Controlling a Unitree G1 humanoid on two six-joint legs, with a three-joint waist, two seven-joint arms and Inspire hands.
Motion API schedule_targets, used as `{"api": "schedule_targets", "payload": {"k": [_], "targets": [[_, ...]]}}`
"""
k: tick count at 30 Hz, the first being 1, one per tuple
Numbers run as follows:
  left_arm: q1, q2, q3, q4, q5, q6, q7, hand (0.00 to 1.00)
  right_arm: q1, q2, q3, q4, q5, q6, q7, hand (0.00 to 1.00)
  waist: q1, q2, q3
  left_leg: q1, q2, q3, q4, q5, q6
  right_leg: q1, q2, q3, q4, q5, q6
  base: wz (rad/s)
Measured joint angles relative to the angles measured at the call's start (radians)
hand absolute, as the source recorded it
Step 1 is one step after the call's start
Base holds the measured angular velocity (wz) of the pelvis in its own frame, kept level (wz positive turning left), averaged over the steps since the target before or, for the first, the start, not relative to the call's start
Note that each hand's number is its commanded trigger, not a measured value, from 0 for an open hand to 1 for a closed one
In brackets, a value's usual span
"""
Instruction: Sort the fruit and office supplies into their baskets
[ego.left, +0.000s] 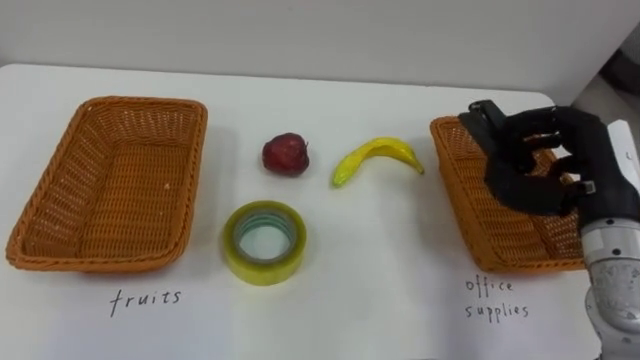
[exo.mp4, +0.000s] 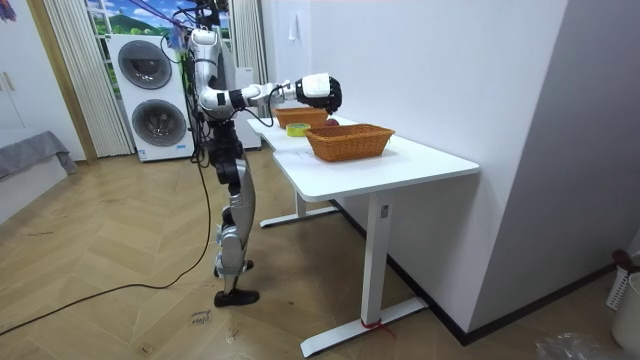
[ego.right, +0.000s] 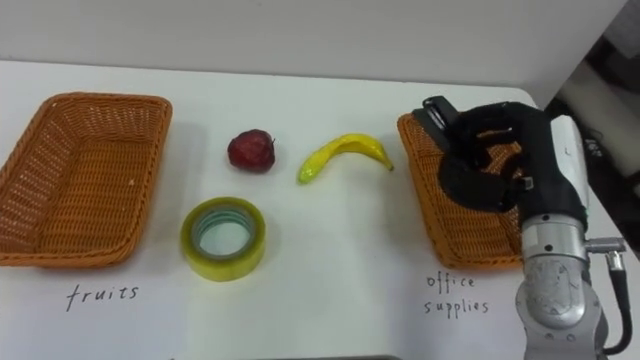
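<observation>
Closest to the robot's edge of the table (ego.left: 400, 290), the tape roll (ego.left: 262, 268) lies flat, well to the left of the robot hand and a little nearer than it, not yet sorted. The right robot hand (ego.left: 545, 165) hovers over the office-supplies basket (ego.left: 455, 190). Its fingers are curled narrow around what looks like a small black object (ego.left: 484, 115) poking out at its far-left side. It is black on black, so that is my judgement rather than a plain sight. Held over the basket's floor, not its rim, the hand seems placed so that the object drops inside. Just left of the hand, outside the rim, the banana (ego.left: 375, 152) rests on the table, and further left sits the red apple (ego.left: 285, 154). Farthest left of the hand stands the fruit basket (ego.left: 195, 180), empty, where those two belong
</observation>
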Motion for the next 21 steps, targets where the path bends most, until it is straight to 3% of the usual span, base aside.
{"api": "schedule_targets", "payload": {"k": [16,17,18,19,20,21], "targets": [[-0.001,0.002,0.023,-0.003,0.010,0.015,-0.020,0.00,0.023,0.000,0.000,0.016,-0.019,0.000,-0.002,1.00,0.002,0.005,-0.0002,0.013,0.000,0.001,-0.001,0.000,0.000,0.012,0.000,0.000,0.000,0.000,0.000,0.00],[0.000,0.002,0.024,-0.003,0.010,0.015,-0.022,0.00,0.023,0.000,0.000,0.016,-0.024,0.000,-0.002,0.81,0.002,0.005,-0.0004,0.013,0.000,0.001,-0.001,0.000,0.000,0.012,0.000,0.000,0.000,0.000,0.000,0.00],[-0.001,0.002,0.026,-0.004,0.010,0.017,-0.024,0.00,0.023,0.000,0.000,0.016,-0.042,0.000,-0.002,0.51,0.001,0.005,-0.0004,0.013,0.001,0.001,-0.001,0.000,0.000,0.011,0.000,0.000,0.000,0.000,0.000,0.00],[0.000,0.002,0.028,-0.007,0.010,0.019,-0.027,0.00,0.023,0.000,0.000,0.016,-0.057,0.000,-0.002,0.51,0.001,0.006,-0.0006,0.013,0.001,0.001,-0.001,0.000,0.000,0.011,0.000,0.000,0.001,0.000,0.000,0.00],[0.000,0.002,0.030,-0.009,0.011,0.019,-0.029,0.00,0.024,0.000,0.000,0.016,-0.057,0.000,-0.001,0.00,0.001,0.007,-0.0014,0.014,0.000,0.001,-0.002,0.000,0.000,0.011,0.001,0.000,0.001,0.000,0.000,0.00],[0.000,0.002,0.031,-0.010,0.012,0.019,-0.029,0.00,0.025,0.000,0.000,0.016,-0.057,0.000,-0.001,0.00,0.001,0.007,-0.0018,0.014,0.000,0.000,-0.002,0.000,0.000,0.012,0.001,0.000,0.001,0.000,0.000,0.00]]}}
